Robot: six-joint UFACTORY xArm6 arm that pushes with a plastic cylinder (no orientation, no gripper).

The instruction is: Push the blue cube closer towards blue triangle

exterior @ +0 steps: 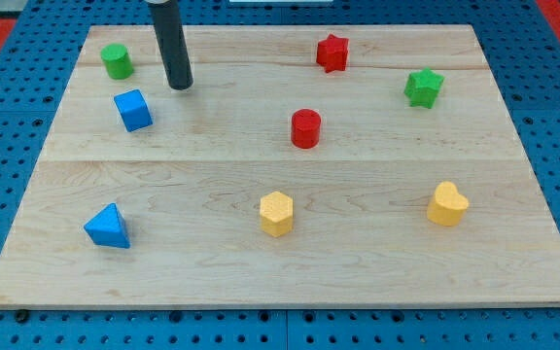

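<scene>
Wooden worktop lying on a blue pegboard, carrying eight small blocks. My tip down near the view's top left, just above and to the right of the blue cube, close but apart from it, with a sliver of bare wood between. Dark rod rising straight up from the tip and out through the view's top edge. No fingers on this arm, only the rod, so nothing spread, pressed together or pinching. Blue cube sitting slightly turned in the left part of the board, below and a little right of the green cylinder, well apart from the blue triangle, which rests near the view's bottom left, almost straight below the cube. Red star near the top, right of centre; green star further right and a little lower. Red cylinder near the middle of the board. Yellow hexagonal block at bottom centre, and a yellow heart-like block toward the bottom right. No containers anywhere on the board; every block standing alone on the wood, none touching another.
</scene>
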